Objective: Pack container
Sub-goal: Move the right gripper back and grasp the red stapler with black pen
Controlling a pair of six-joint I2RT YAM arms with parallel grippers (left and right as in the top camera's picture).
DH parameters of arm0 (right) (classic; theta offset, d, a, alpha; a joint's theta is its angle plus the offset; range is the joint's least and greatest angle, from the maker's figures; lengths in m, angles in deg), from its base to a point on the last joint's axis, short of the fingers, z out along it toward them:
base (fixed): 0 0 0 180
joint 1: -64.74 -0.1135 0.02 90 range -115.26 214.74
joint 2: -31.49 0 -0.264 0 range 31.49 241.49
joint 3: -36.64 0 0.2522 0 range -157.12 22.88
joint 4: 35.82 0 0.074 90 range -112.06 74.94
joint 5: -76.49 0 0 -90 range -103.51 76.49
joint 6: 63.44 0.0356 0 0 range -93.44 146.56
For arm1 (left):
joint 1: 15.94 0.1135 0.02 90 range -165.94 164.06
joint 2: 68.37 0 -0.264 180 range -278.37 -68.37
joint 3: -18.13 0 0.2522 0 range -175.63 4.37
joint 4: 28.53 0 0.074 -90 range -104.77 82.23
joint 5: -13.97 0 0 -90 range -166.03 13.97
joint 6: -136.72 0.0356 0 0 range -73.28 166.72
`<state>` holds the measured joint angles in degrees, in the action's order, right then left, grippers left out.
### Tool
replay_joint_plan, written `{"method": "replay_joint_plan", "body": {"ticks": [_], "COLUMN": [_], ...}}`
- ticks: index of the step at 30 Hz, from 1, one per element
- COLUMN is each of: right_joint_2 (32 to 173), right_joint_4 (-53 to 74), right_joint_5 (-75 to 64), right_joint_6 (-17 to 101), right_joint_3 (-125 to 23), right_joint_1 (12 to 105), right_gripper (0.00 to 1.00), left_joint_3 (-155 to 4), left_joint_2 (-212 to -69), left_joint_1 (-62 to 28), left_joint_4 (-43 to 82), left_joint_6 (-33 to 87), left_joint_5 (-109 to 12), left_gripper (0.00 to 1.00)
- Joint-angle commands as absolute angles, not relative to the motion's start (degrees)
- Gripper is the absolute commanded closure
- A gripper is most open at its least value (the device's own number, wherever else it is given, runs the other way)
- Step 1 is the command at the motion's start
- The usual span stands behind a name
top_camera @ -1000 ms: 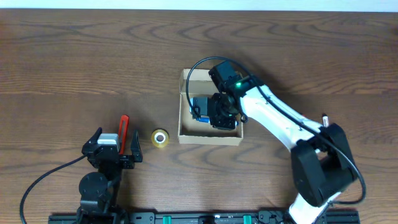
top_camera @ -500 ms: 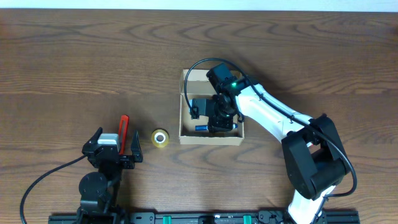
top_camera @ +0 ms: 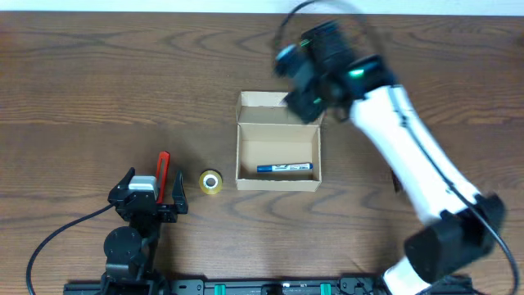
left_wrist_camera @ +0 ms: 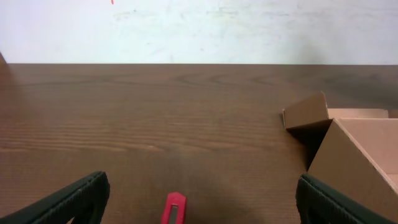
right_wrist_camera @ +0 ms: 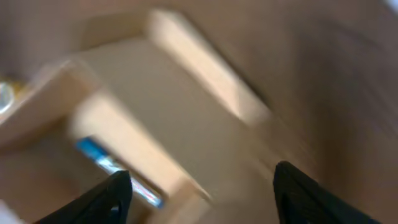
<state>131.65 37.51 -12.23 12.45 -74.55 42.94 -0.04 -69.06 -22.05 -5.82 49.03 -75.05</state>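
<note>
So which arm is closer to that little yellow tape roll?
Left. The left arm's fingers sit just beside the tape roll, on its left. The right arm's fingers hover up at the cardboard box's far side.

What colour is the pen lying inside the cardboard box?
Blue, with a lighter band along its middle. The pen shows best in the overhead view.

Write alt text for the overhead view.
Open tan cardboard box at the centre of the table holds one blue pen along its near wall; the motion-blurred right gripper hangs above its back flap. Lower left, the left gripper rests with a red box cutter between its open jaws, a yellow tape roll beside it.
</note>
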Motion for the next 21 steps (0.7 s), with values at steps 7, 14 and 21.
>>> {"method": "replay_joint_plan", "body": {"ticks": [7, 14, 21], "right_joint_2": [125.53, 120.87, 119.14], "right_joint_4": [53.53, 54.80, 42.39], "right_joint_5": [-23.14, -23.12, -19.38], "right_joint_6": [33.74, 32.02, 26.66], "right_joint_3": [-75.03, -63.75, -47.14], "right_joint_1": [61.80, 64.77, 69.15], "right_gripper": [0.32, 0.30, 0.28], "left_joint_3": [1.64, 1.62, 1.64], "left_joint_2": [-68.69, -68.69, -68.69], "left_joint_1": [-21.91, -21.91, -21.91], "left_joint_4": [-5.16, -5.16, -5.16], "left_joint_6": [48.35, 48.37, 48.37], "left_joint_5": [-74.44, -74.46, -74.49], "left_gripper": [0.05, 0.05, 0.05]}}
